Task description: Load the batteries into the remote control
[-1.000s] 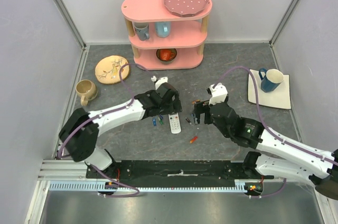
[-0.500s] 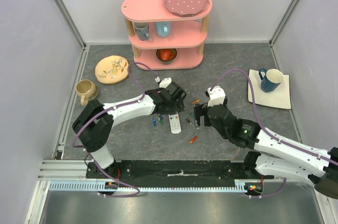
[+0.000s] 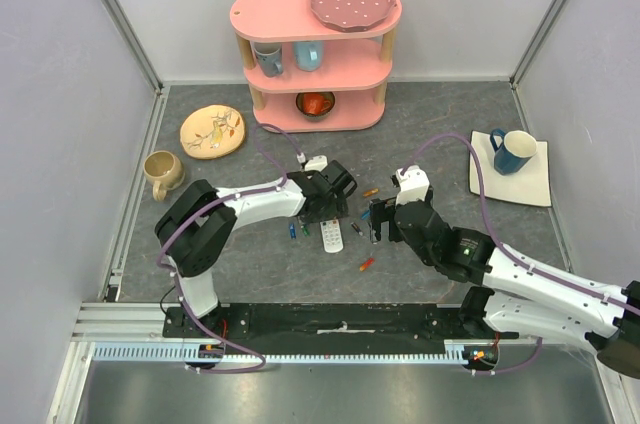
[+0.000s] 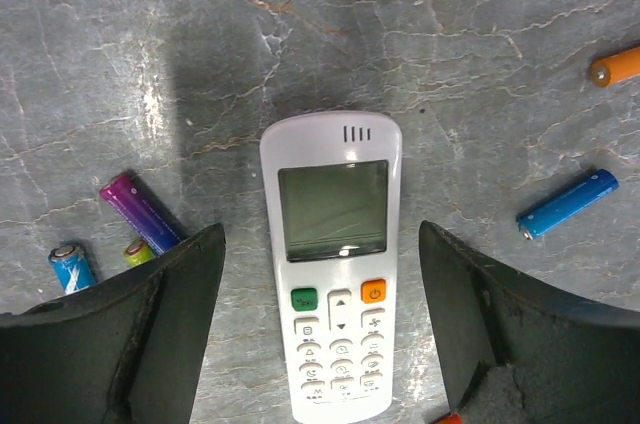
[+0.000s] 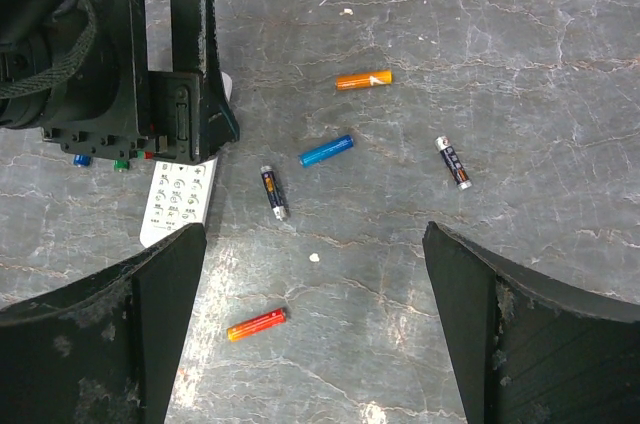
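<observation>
A slim white plastic remote control (image 4: 332, 274) lies screen-up on the grey marbled table (image 4: 450, 4), straddled by the left fingers (image 4: 150, 344), spread wide and gripping nothing. The right fingers (image 5: 100, 344), likewise parted and empty, hover over small cylindrical orange, blue and dark batteries (image 5: 326, 150) scattered just beside it. The handset looks light, rigid and slick. A hold across its long side edges, mid-body, seems safest, since its battery bay presumably faces down. The tiny cells will likely roll.
</observation>
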You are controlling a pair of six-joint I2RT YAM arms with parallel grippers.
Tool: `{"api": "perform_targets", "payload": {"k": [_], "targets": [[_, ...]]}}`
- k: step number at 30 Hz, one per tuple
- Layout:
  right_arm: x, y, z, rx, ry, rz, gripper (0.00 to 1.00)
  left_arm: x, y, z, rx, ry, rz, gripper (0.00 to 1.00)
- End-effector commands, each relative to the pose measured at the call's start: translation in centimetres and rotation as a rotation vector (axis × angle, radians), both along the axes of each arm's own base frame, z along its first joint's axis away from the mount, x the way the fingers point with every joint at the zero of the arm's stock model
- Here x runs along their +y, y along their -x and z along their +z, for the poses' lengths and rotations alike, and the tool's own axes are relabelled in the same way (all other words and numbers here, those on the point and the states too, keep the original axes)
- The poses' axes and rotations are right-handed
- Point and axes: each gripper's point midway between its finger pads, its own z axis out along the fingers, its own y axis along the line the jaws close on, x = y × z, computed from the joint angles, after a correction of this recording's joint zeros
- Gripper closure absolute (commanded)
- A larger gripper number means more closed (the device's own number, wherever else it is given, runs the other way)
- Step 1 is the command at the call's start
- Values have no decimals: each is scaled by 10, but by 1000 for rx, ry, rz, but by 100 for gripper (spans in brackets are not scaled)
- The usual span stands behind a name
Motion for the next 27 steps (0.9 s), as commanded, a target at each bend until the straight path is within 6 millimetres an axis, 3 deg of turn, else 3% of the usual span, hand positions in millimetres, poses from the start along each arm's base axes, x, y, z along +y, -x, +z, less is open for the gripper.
{"api": "perform_targets", "payload": {"k": [1,11,14,15,18,20,21,24,25,27], "targets": [[0,-3,5,-18,-34,-27,2,-9,-13,9,-42,15,42,17],[0,-5,2,-14,-23,-35,2,-5,-9,-1,-21,-16,33,21],[0,-4,3,-15,-27,-36,2,-5,-7,-4,-9,-16,20,37],[0,-4,3,-16,-27,-35,2,-8,-7,-4,-6,-6,12,49],[0,-4,6,-19,-36,-37,2,-12,-6,-3,-9,22,-1,67],[0,-4,10,-24,-42,-32,2,-13,-6,2,-19,37,-7,76],[-1,-4,16,-32,-44,-34,3,-14,-8,14,-45,55,-21,86],[1,-7,36,-65,-58,-23,2,-14,-14,48,-135,103,-55,95],[2,-8,42,-74,-64,-24,2,-19,-19,88,-228,189,-63,96],[5,-11,57,-96,-84,-20,2,-14,-18,114,-315,249,-109,97]]}}
